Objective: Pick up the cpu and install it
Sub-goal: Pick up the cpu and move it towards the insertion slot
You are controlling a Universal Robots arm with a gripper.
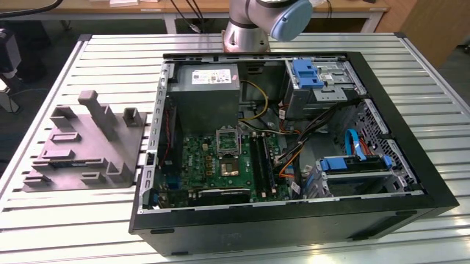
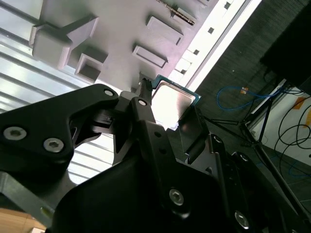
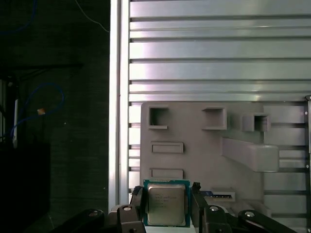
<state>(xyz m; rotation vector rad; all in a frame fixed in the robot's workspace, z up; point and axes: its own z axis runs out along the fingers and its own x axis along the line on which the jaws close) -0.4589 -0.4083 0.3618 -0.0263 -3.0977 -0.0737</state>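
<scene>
A slatted metal table [image 1: 441,71] fills most of the room as I see it, and the arm [image 1: 264,19] stands at its far edge. On the table lies a black computer case [image 1: 294,231], side panel off, open upward. Inside it sits a green motherboard [image 1: 213,159]. On that board is the silver socket frame [image 1: 228,144] with its dark centre. Cables, a power supply and blue-tabbed drive bays crowd the rest of the case.

Just beside the case, on the exterior view's left, is the grey holder block [image 1: 81,148], a moulded plastic piece with upright posts and shallow pockets.

In the first wrist view the gripper [image 3: 166,190] has its two black jaws closed on opposite edges of the cpu [image 3: 166,204]. The chip's silver-grey top faces the camera, and the holder block and the table slats lie behind it. The second wrist view has the same chip pinched between the jaws, again with the block's pockets beyond it. I cannot tell whether the chip touches the block.
</scene>
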